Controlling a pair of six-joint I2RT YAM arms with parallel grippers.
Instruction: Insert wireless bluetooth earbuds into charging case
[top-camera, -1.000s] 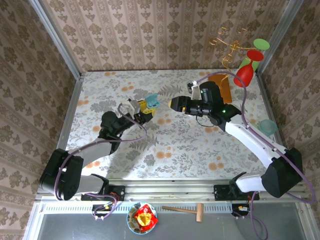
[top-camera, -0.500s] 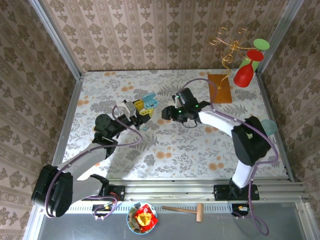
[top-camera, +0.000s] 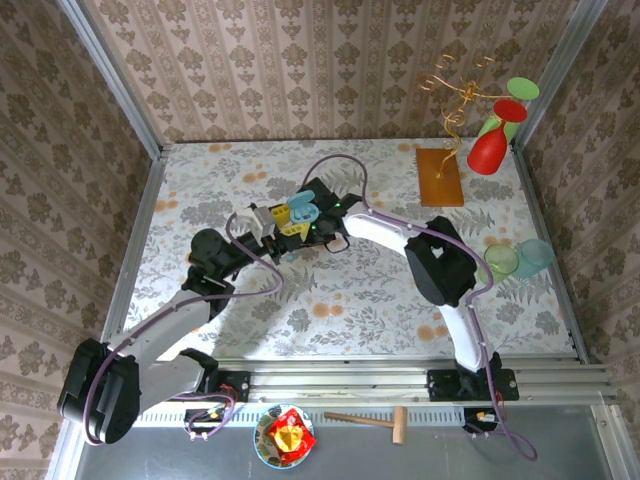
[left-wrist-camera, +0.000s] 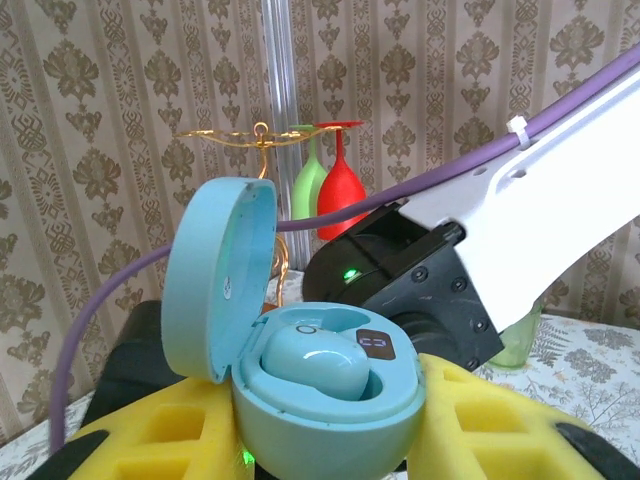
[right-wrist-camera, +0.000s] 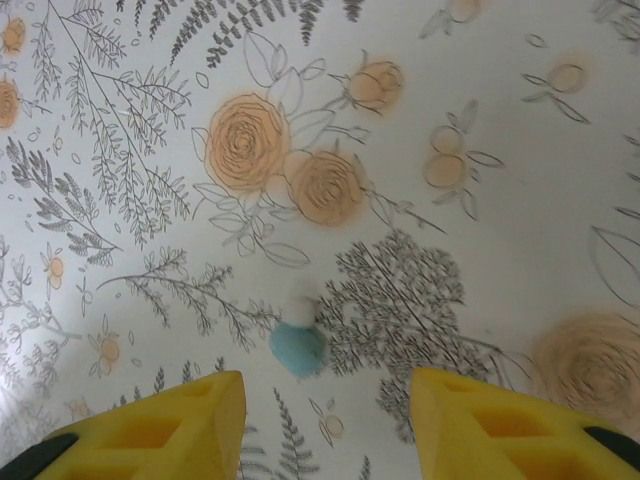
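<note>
Your right fingers (right-wrist-camera: 170, 425) are open and empty; the blue earbud (right-wrist-camera: 298, 348) lies on the table (right-wrist-camera: 500, 150) just ahead between them, white tip pointing away, while your left fingers (left-wrist-camera: 480, 430) grip the open case (left-wrist-camera: 320, 405).

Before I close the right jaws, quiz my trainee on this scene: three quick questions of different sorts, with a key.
1. Short answer: which jaws hold the case?
2. True or false: its lid is shut.
3. Pick one: the loose earbud lies A) on the table, below the open right jaws; B) in the case; C) in the left jaws.
Key: 1 left jaws; 2 false; 3 A.
</note>
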